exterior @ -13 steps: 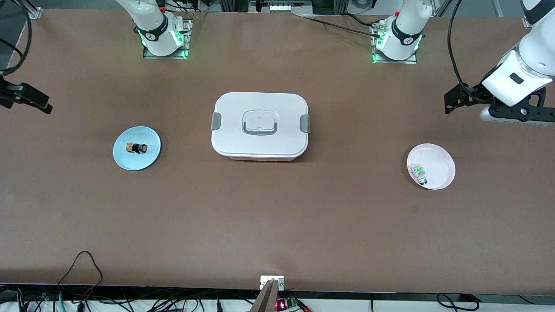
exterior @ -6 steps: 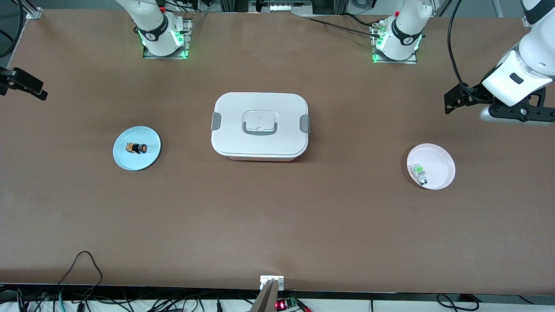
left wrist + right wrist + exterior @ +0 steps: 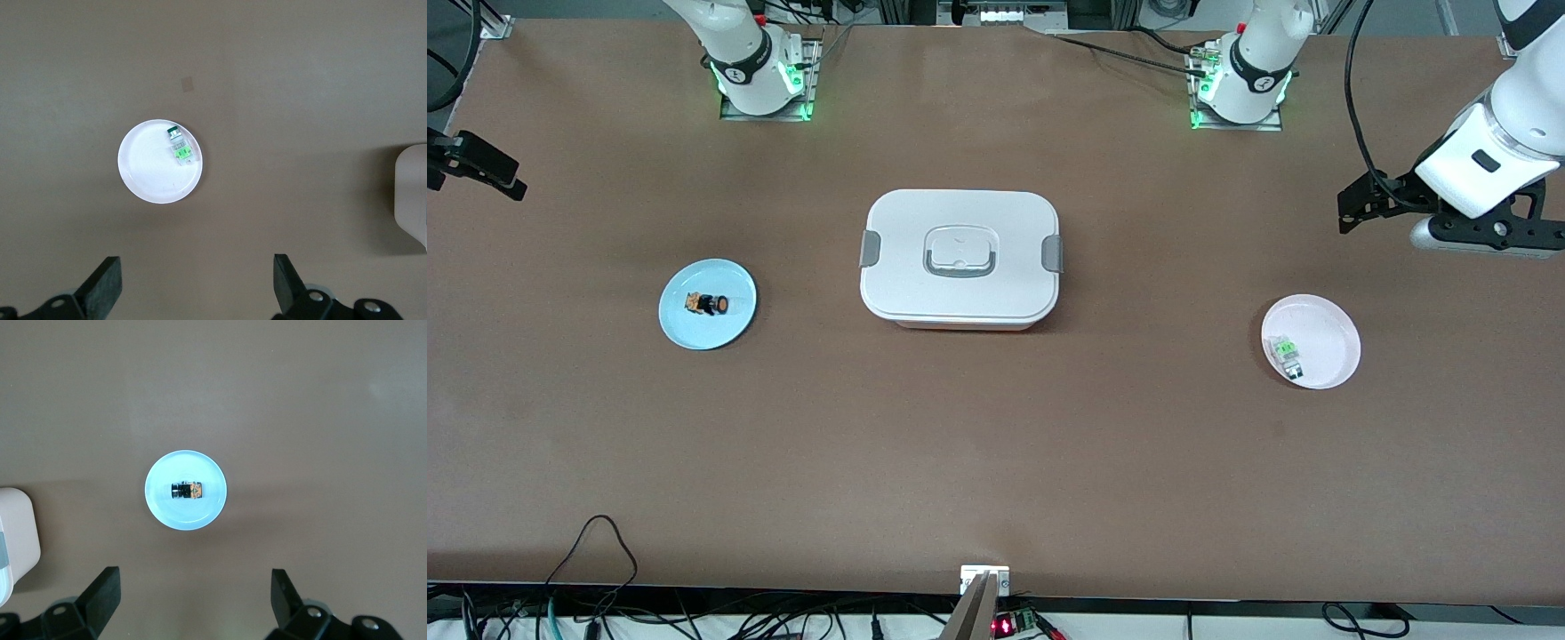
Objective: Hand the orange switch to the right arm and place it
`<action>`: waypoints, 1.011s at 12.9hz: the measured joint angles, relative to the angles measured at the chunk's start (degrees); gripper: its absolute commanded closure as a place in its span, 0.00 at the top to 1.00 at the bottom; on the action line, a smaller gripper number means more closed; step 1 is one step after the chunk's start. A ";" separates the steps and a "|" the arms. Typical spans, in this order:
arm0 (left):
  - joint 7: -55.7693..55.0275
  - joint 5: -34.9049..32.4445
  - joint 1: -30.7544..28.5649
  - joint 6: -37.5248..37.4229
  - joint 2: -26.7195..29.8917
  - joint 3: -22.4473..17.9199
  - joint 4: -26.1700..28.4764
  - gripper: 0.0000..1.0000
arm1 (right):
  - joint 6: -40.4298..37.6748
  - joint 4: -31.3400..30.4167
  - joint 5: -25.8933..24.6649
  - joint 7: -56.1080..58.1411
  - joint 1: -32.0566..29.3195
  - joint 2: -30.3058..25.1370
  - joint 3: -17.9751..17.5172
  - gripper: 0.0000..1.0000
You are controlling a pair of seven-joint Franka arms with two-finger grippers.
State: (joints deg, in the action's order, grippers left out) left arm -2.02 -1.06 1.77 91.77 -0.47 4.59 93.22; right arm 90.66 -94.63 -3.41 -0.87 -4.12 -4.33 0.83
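The orange switch (image 3: 707,304), a tiny black block with an orange end, lies on its side on a small blue plate (image 3: 731,325) toward the right arm's end of the table. In the right wrist view the switch (image 3: 186,491) sits mid-plate (image 3: 167,505), well clear of my right gripper (image 3: 193,603), which is open and holds nothing. In the front view the right gripper (image 3: 482,167) hangs over the table's edge at that end. My left gripper (image 3: 1353,210) hovers over the left arm's end, also open (image 3: 197,287) and bare.
A white lidded box (image 3: 960,258) with grey clips stands mid-table between the plates. A pale pink plate (image 3: 1332,336) holding a small clear-and-green part (image 3: 1287,353) lies toward the left arm's end; the left wrist view shows both (image 3: 143,175) (image 3: 177,145).
The right gripper has shifted toward the robots' bases along the table's edge. The left arm, the switch and the plates have stayed put.
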 measured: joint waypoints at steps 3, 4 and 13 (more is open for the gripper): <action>0.00 0.00 0.00 -0.01 0.00 0.00 0.00 1.00 | -0.06 0.00 0.01 0.00 0.00 -0.01 0.00 1.00; 0.00 0.00 0.00 -0.01 0.00 0.00 0.00 1.00 | -0.34 0.00 0.01 0.00 0.01 -0.02 0.00 1.00; 0.00 0.00 0.00 -0.01 0.00 0.00 0.00 1.00 | -4.37 0.08 0.02 0.04 0.28 -0.68 -0.77 1.00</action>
State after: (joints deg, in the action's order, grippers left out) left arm -2.02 -1.06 1.77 91.75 -0.47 4.59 93.22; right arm 86.29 -94.55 -3.39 -0.82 -3.83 -5.01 0.06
